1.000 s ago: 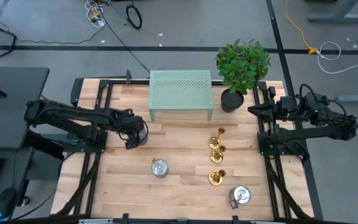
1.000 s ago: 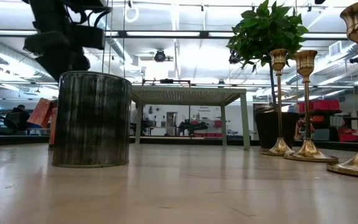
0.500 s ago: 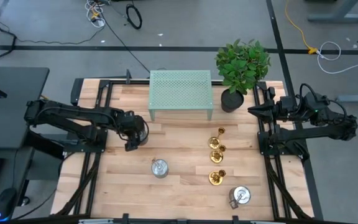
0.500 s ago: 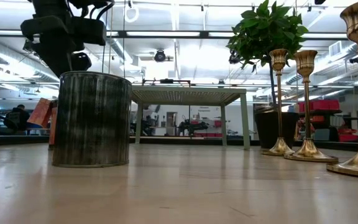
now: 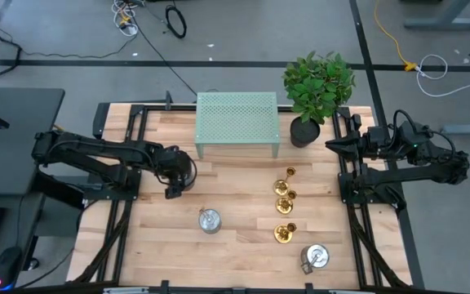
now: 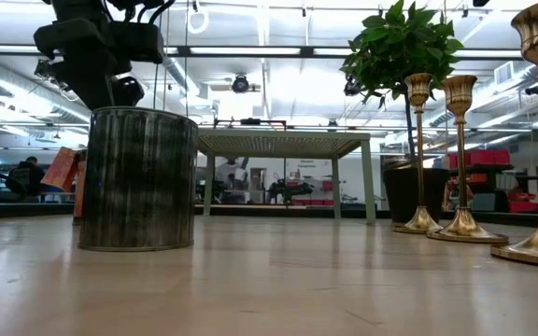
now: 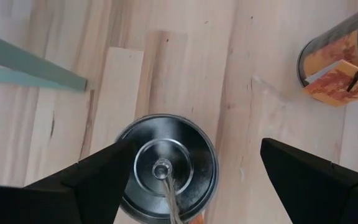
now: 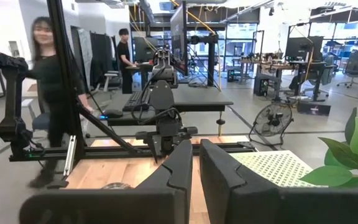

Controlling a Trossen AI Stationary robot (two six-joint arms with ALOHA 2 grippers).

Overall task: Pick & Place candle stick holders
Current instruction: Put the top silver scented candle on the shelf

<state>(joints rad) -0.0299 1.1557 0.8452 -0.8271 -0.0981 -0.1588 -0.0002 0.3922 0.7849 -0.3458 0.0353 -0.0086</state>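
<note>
Three gold candle stick holders (image 5: 288, 174) (image 5: 284, 196) (image 5: 284, 233) stand upright on their round bases in a row at the table's right middle. They also show at the right of the low view (image 6: 460, 159). My left gripper (image 5: 172, 188) is open and empty. It hovers above a silver tin can (image 5: 210, 220). In the left wrist view my left gripper (image 7: 194, 171) has the can's top (image 7: 166, 168) between its spread fingers, well below them. My right gripper (image 5: 331, 144) is shut and empty at the table's right edge.
A green mesh rack (image 5: 237, 122) stands at the far middle, with a potted plant (image 5: 317, 86) to its right. A second tin can (image 5: 315, 257) stands near the front right. Bare wood lies between the rack and the cans. People show in the room beyond (image 8: 48, 81).
My left gripper has tipped and shifted slightly above the tin can. Nothing on the table has moved.
</note>
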